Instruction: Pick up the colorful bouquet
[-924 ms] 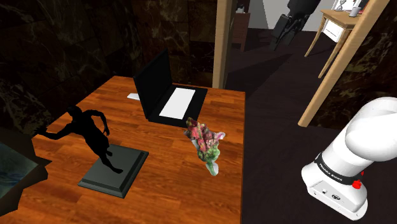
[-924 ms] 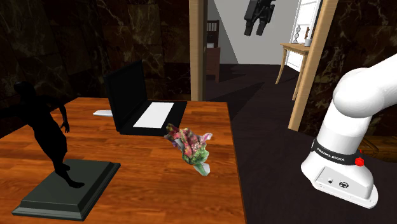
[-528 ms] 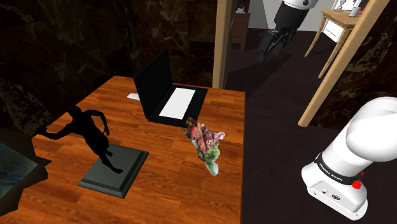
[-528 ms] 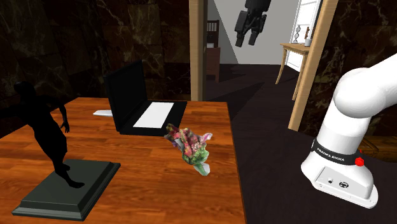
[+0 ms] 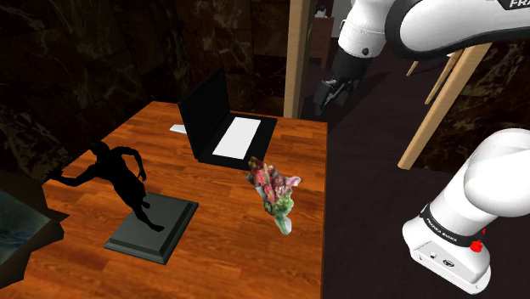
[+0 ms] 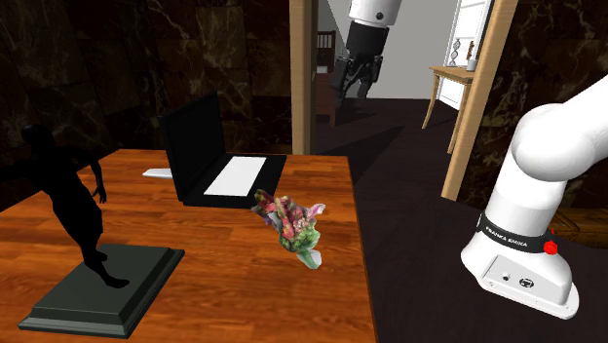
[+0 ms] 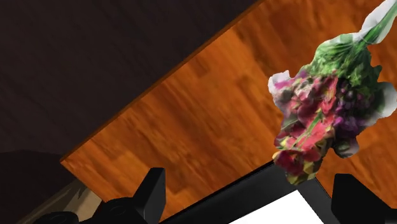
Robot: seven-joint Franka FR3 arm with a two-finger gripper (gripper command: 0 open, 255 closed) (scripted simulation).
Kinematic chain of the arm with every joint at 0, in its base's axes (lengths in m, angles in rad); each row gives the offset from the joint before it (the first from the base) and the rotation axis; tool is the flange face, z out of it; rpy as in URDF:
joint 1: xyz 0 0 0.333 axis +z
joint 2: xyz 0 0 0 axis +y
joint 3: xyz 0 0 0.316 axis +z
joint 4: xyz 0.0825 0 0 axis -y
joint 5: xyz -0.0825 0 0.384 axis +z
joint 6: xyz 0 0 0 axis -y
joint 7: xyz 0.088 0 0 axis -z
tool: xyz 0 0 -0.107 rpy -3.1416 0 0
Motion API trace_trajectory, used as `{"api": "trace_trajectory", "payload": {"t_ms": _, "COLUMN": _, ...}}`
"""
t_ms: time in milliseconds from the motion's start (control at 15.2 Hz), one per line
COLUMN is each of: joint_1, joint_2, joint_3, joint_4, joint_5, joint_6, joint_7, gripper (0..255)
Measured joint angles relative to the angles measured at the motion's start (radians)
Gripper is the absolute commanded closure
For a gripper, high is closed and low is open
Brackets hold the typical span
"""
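I see a wooden table [image 5: 222,222] with an open black laptop [image 5: 214,126] at its far side, screen upright. A small flat white thing [image 5: 177,129] lies just beside the laptop, on the shoulder view's left. A black statue of a striding figure [image 5: 119,174] stands on a dark grey base [image 5: 155,228]. Behind them: wooden post [image 5: 297,59], dark marbled wall [image 5: 85,51], dark floor [image 5: 365,187], and a small side table [image 6: 450,70] far back.

we see our arm [image 5: 442,25] as thick white rounded links with dark joints, a black band [image 5: 450,228] with white lettering round the lowest link, a red knob [image 5: 476,246] on the white foot [image 5: 437,255], and an all-black two-finger gripper [image 6: 352,88].
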Motion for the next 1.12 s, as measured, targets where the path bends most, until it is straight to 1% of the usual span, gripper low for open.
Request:
{"api": "trace_trajectory", "payload": {"t_ms": 330, "joint_1": 0.005, "joint_2": 0.108, "joint_3": 0.125, "joint_4": -0.022, "joint_5": 0.015, "joint_6": 0.138, "joint_7": 0.11, "gripper": 0}}
{"api": "trace_trajectory", "payload": {"t_ms": 660, "joint_1": -0.021, "joint_2": 0.249, "joint_3": 0.263, "joint_4": 0.002, "joint_5": -0.014, "joint_6": 0.259, "joint_7": 0.242, "gripper": 0}}
{"api": "trace_trajectory", "payload": {"t_ms": 792, "joint_1": -0.043, "joint_2": 0.312, "joint_3": 0.32, "joint_4": 0.023, "joint_5": -0.043, "joint_6": 0.3, "joint_7": 0.3, "gripper": 0}}
{"api": "trace_trajectory", "payload": {"t_ms": 924, "joint_1": -0.074, "joint_2": 0.39, "joint_3": 0.389, "joint_4": 0.043, "joint_5": -0.092, "joint_6": 0.352, "joint_7": 0.376, "gripper": 0}}
{"api": "trace_trajectory", "payload": {"t_ms": 990, "joint_1": -0.09, "joint_2": 0.426, "joint_3": 0.424, "joint_4": 0.056, "joint_5": -0.121, "joint_6": 0.37, "joint_7": 0.418, "gripper": 0}}
{"api": "trace_trajectory", "payload": {"t_ms": 1122, "joint_1": -0.133, "joint_2": 0.513, "joint_3": 0.496, "joint_4": 0.086, "joint_5": -0.204, "joint_6": 0.407, "joint_7": 0.514, "gripper": 0}}
